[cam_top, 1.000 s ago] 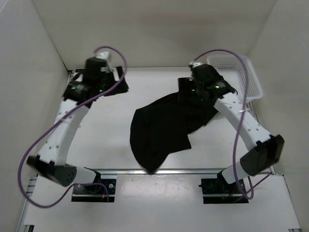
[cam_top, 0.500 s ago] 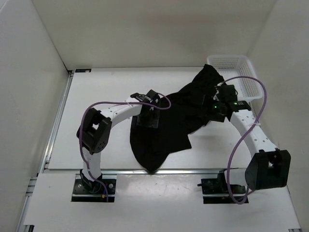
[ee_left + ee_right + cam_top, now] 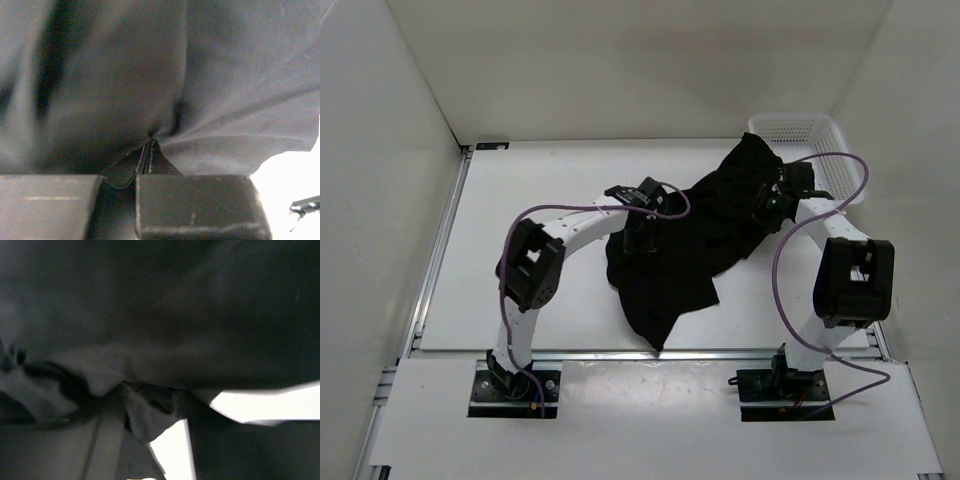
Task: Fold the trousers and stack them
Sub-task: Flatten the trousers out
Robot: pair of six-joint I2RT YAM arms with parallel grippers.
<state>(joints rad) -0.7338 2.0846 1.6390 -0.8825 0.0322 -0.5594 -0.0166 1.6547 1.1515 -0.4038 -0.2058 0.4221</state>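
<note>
Spreading over a white tabletop [image 3: 540, 170] boxed in by plain white walls [image 3: 620, 70], the black trousers [image 3: 690, 240] run from the white mesh basket [image 3: 800, 120] in the far right corner toward the near edge. The left gripper [image 3: 150, 155] is pressed together, pinching a fold of them. The right gripper [image 3: 157, 432], beside the basket, is half buried: its fingers stand apart with cloth bunched between, and I cannot tell whether it grips. Legs and waistband are lost in the dark heap.

The left gripper [image 3: 150, 149], arched in to centre, is pinched tight on the trousers [image 3: 670, 270], while the right gripper [image 3: 767, 207], at two o'clock, has its jaws apart.
</note>
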